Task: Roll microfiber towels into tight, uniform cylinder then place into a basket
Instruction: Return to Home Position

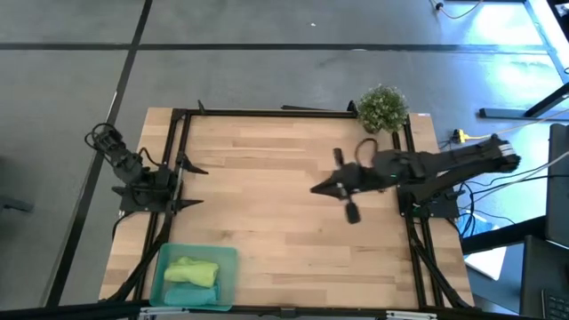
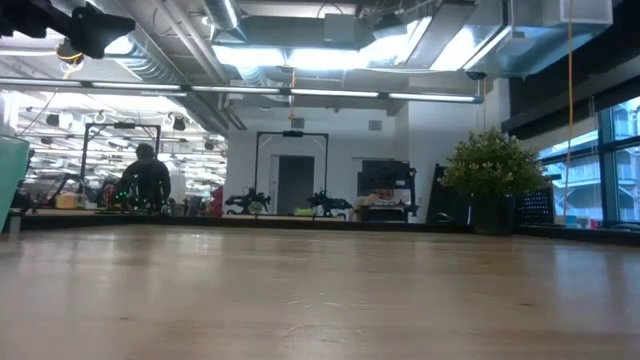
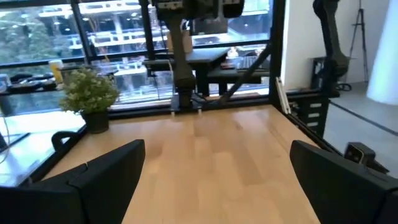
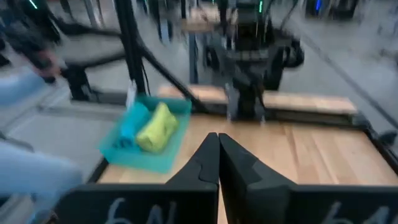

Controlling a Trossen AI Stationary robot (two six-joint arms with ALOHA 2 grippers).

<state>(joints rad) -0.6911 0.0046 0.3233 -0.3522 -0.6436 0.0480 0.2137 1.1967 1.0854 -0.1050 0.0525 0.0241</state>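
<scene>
Lime and teal rolls lie side by side in the translucent teal plastic basket (image 1: 228,256), which sits at the near left corner of the wooden table (image 1: 267,222). Both microfiber towels are in it: the lime roll (image 1: 192,269) lies on the far side, and the teal roll (image 1: 188,296) is right beside it. The left gripper (image 1: 191,187) sits at the table's left edge, fingers spread wide and holding nothing. The right gripper (image 1: 318,188) hangs over the table's right half, pointing left, fingers pressed together and empty. A potted plant (image 1: 382,107) stands at the far right corner.
</scene>
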